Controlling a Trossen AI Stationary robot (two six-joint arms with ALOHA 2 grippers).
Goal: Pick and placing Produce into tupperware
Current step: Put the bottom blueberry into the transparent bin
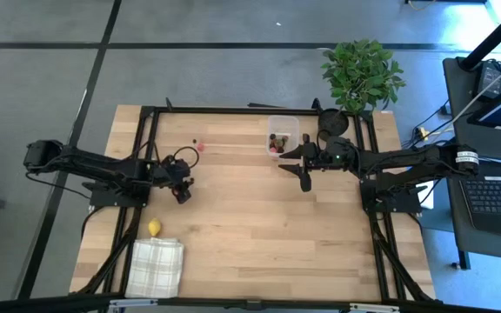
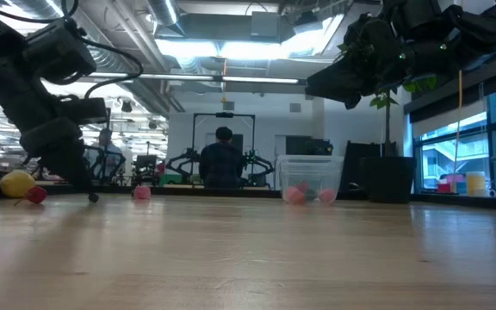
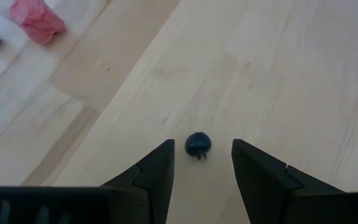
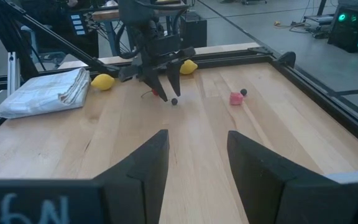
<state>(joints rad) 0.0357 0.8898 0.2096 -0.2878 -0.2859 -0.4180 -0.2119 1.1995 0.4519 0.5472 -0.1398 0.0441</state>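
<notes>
Your left pincer low over the desk, fingers apart around a dark berry, nothing gripped, red piece farther off, lemon by the cloth, right pincer open, empty, beside the tupperware holding fruit.

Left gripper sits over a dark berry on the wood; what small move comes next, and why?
Probably lower the left gripper a little and close: the small dark round berry lies on the pale wooden table just ahead of the open gap, between the fingertip lines, not yet touched.
</notes>
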